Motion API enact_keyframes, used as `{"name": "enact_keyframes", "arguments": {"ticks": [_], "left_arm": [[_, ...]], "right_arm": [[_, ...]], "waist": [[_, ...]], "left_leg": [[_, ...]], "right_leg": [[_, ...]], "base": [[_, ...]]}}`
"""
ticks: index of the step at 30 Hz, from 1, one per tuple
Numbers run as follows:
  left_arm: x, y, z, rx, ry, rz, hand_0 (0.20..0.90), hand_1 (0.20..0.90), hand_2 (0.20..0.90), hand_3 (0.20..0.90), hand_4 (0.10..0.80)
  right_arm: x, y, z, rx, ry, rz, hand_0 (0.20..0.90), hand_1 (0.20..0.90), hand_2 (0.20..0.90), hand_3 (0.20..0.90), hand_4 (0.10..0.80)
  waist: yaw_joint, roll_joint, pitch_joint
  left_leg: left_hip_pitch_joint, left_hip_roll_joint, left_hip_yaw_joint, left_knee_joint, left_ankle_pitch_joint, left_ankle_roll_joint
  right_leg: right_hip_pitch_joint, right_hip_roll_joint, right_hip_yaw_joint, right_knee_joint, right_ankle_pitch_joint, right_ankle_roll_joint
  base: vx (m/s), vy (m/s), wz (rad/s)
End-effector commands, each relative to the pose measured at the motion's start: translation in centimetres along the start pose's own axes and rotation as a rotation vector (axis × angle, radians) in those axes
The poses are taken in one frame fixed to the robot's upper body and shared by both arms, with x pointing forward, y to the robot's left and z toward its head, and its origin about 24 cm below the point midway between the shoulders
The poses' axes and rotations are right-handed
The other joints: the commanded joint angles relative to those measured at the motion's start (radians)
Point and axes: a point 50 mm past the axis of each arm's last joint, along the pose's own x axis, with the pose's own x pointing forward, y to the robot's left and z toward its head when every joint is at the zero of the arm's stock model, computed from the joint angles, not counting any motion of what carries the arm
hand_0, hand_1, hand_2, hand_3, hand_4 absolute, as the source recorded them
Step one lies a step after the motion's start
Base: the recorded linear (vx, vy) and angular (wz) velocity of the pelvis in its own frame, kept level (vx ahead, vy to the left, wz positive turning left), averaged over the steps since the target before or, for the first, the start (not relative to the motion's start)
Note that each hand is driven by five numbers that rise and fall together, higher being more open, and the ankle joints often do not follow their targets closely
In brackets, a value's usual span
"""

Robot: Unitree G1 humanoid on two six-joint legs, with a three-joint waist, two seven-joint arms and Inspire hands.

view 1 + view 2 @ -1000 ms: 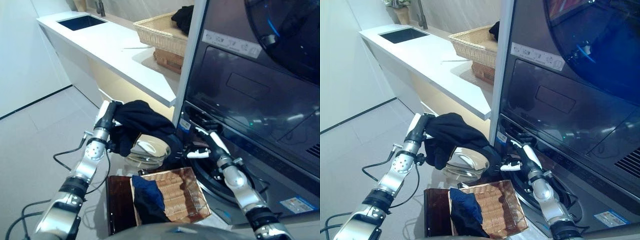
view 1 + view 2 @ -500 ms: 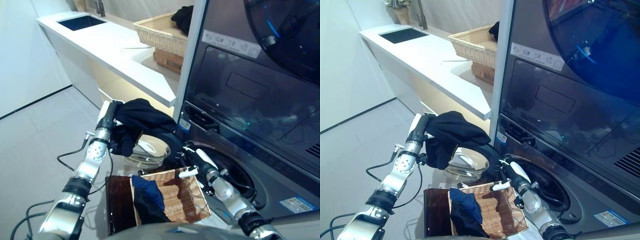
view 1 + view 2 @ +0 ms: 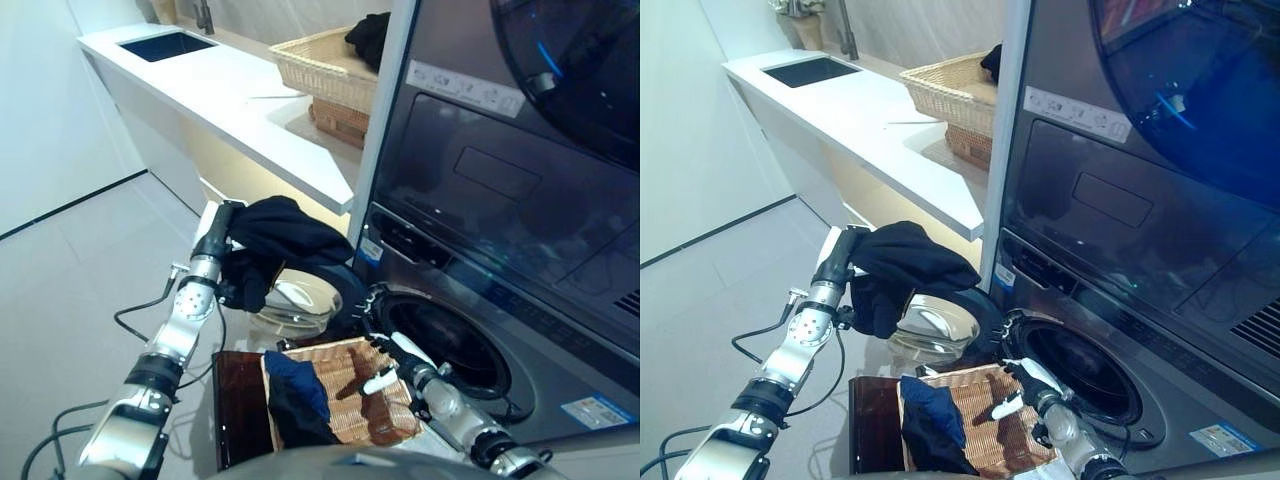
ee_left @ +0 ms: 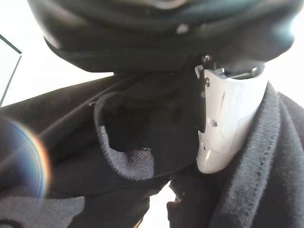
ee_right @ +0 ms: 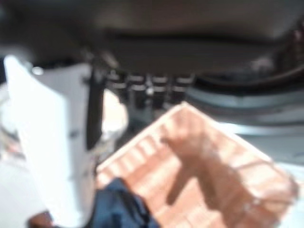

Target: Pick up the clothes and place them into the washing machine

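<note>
Left hand (image 3: pixel 222 243): fingers clenched on black garment (image 3: pixel 280 240), raised beside open washer door (image 3: pixel 300 300).
Right hand (image 3: pixel 392 362): released, over wicker basket (image 3: pixel 375 408).
Left to do: this garment and blue cloth (image 3: pixel 290 385) are not yet in drum (image 3: pixel 450 345).

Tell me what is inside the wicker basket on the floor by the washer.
One dark blue garment lies in the near-left part of the wicker basket; the rest shows bare weave. The right hand hovers above it, empty. Anything under the garment is hidden.

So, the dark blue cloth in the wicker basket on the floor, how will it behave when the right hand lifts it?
The dark blue cloth lies crumpled over the wicker basket rim, so probably floppy; it may drag or snag there. The black garment droops from the left hand similarly, suggesting it is light. The right hand hovers open above.
</note>
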Motion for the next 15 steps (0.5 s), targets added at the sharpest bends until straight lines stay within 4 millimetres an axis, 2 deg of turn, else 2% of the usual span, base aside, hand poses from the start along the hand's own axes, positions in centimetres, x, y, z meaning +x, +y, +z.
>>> {"name": "enact_keyframes", "arguments": {"ticks": [1,7,9,11,15], "left_arm": [[3.5,3.5,5.9,-0.04,-0.254,0.155,0.2,0.2,0.2,0.2,0.3],[3.5,4.1,5.6,-0.033,-0.241,0.179,0.2,0.2,0.2,0.2,0.3],[3.5,4.2,5.6,-0.032,-0.239,0.183,0.2,0.2,0.2,0.2,0.3],[3.4,4.4,5.4,-0.031,-0.234,0.188,0.2,0.2,0.2,0.2,0.3],[3.2,4.0,5.8,-0.026,-0.267,0.148,0.2,0.2,0.2,0.2,0.3]], "right_arm": [[0.7,-3.0,1.1,0.004,-0.044,-0.148,0.9,0.9,0.9,0.9,0.8],[-0.2,-3.6,-1.5,0.029,0.04,-0.181,0.9,0.9,0.9,0.9,0.8],[-0.3,-3.7,-1.8,0.031,0.051,-0.184,0.9,0.9,0.9,0.9,0.8],[-0.9,-4.1,-3.1,0.06,0.094,-0.217,0.9,0.9,0.9,0.9,0.8],[-1.5,-5.4,-3.6,0.123,0.088,-0.3,0.9,0.9,0.9,0.9,0.8]], "waist": [[0.028,-0.018,-0.087],[0.022,-0.016,-0.088],[0.021,-0.016,-0.088],[0.016,-0.015,-0.088],[0.009,-0.013,-0.087]], "left_leg": [[0.047,-0.016,0.027,0.002,-0.08,-0.054],[0.048,-0.015,0.031,0.002,-0.081,-0.055],[0.047,-0.015,0.031,0.002,-0.082,-0.055],[0.048,-0.014,0.032,0.002,-0.083,-0.055],[0.047,-0.014,0.032,0.001,-0.083,-0.055]], "right_leg": [[0.0,0.021,-0.037,0.035,-0.028,0.004],[-0.001,0.02,-0.036,0.035,-0.027,0.005],[-0.001,0.02,-0.036,0.036,-0.027,0.005],[-0.003,0.02,-0.036,0.037,-0.028,0.005],[-0.005,0.02,-0.033,0.039,-0.028,0.006]], "base": [[0.0,0.0,0.0],[0.0,0.0,0.0],[0.0,0.0,0.0],[0.0,0.0,0.0],[0.0,0.0,0.0]]}}
